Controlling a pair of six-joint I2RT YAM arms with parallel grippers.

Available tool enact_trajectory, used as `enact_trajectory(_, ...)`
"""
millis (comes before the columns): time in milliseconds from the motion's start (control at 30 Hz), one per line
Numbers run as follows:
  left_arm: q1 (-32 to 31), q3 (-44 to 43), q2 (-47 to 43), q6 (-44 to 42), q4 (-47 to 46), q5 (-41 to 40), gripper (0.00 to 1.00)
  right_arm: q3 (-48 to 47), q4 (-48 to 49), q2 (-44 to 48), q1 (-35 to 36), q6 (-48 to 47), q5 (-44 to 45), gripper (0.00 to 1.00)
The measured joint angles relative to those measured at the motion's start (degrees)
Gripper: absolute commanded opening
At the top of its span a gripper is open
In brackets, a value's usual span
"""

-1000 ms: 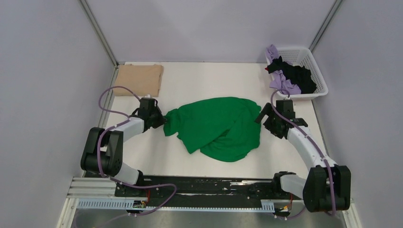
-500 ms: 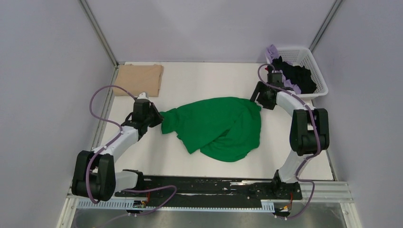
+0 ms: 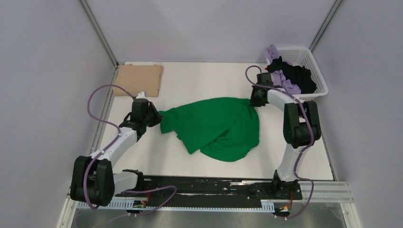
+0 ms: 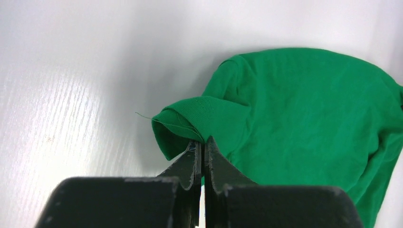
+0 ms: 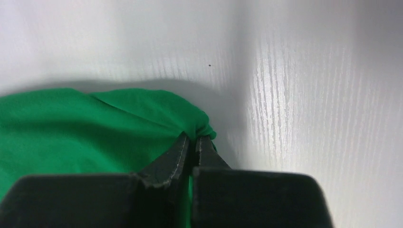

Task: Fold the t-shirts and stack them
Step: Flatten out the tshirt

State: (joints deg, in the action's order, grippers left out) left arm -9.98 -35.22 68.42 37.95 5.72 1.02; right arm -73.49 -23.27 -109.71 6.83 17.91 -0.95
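- The green t-shirt is found crumpled in the middle of the table, its layers overlapping and not yet flat.
- Its left end, a ribbed hem or cuff, is pinched by the left gripper, whose jaws are closed tight on a fold of the cloth.
- Its far right corner is gripped in the same way by the right gripper, the jaws closed on a small bunch of fabric.
- The two holds are set at opposite ends, it is judged, so that the shirt can be drawn taut and laid flat before any fold is made.
- A tan t-shirt is laid folded at the far left corner, apparently as the base of the stack.
- A lilac t-shirt and a black t-shirt are heaped in the basket at the far right, presumably to be taken later.
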Motion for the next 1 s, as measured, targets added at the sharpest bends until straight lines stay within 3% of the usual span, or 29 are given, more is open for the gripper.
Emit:
enact_trajectory(233, 0.0, -8.1, -5.1, -1.3, 3.8, -0.3, 0.00, 0.0, 0.0, 9.2, 2.8, -0.2, 4.6, 0.00)
enact_trajectory(533, -0.1, -22.9, -23.1, -4.6, 5.2, -3.2, 0.00, 0.3, 3.3, 45.7, 3.1, -1.4, 1.2, 0.00)
enact_trajectory(667, -0.1, -28.7, -29.2, -5.9, 5.4, -2.3, 0.00, 0.0, 4.1, 57.5, 3.1, -1.7, -0.8, 0.00)
enact_trajectory(800, -0.1, -34.6, -33.6, -7.4, 5.9, 0.2, 0.00, -3.3, 3.6, 64.3, 3.1, -2.4, -3.2, 0.00)
enact_trajectory(1000, -0.1, -42.6, -36.9, -8.9, 5.9, 2.0, 0.00, -12.1, 2.9, 65.9, 3.1, -4.7, -5.5, 0.00)
